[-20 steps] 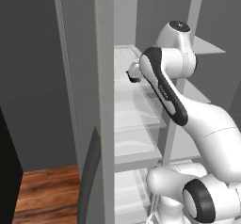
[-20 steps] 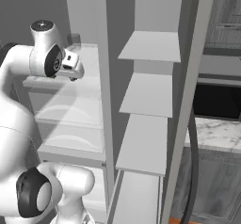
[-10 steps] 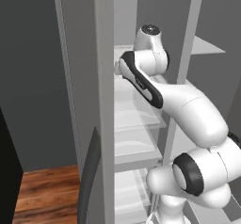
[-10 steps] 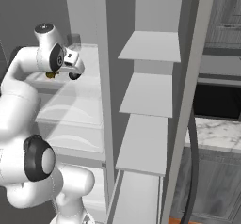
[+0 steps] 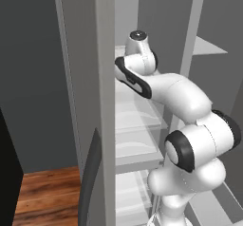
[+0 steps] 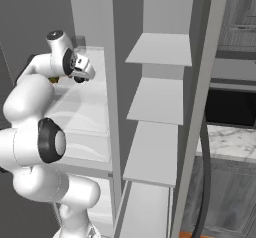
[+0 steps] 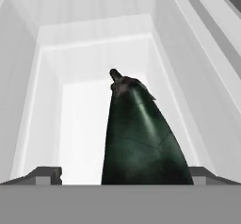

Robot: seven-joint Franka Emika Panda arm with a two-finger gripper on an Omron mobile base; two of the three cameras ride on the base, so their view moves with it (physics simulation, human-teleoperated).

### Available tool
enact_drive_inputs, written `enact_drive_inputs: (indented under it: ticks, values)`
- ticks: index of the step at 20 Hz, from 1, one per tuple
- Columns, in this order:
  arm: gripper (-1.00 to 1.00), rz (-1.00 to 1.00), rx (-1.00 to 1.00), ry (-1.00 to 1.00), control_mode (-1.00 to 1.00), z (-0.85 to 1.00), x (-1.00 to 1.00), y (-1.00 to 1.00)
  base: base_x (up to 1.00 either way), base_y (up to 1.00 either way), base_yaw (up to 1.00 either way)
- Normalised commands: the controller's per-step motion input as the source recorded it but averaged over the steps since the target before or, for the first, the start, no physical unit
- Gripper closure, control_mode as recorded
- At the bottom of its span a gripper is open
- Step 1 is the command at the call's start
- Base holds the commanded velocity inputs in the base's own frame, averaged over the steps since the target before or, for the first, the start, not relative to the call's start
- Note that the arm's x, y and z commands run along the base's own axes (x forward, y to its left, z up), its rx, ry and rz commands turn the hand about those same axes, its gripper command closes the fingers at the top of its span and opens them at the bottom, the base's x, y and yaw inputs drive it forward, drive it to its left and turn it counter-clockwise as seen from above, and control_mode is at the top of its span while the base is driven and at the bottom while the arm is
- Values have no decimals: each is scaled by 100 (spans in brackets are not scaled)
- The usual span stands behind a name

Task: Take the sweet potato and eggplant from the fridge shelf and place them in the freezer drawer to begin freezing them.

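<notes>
Glossy tapered eggplant (image 7: 141, 138) (stem outward)

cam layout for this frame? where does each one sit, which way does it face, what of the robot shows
Left base view: behind the arm on its left, facing forward-down into the fridge; arm rises from lower right.
Right base view: behind on the right, same fridge; arm rises from lower left over the fridge shelf.
Hand view: on the hand, looking along the gripper at the eggplant between its fingertips.
Both base views share the arm and shelves.
</notes>
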Motion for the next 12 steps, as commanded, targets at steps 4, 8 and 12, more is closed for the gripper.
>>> enact_drive_inputs:
  ticks: [4, 8, 12]
  values:
    - [-100, 0, 0, 0, -100, -29, 31, 0, 0, 0, 0]
    - [100, 0, 0, 0, -100, -36, -1, -13, 0, 0, 0]
    - [100, 0, 0, 0, -100, 0, -6, -1, 0, 0, 0]
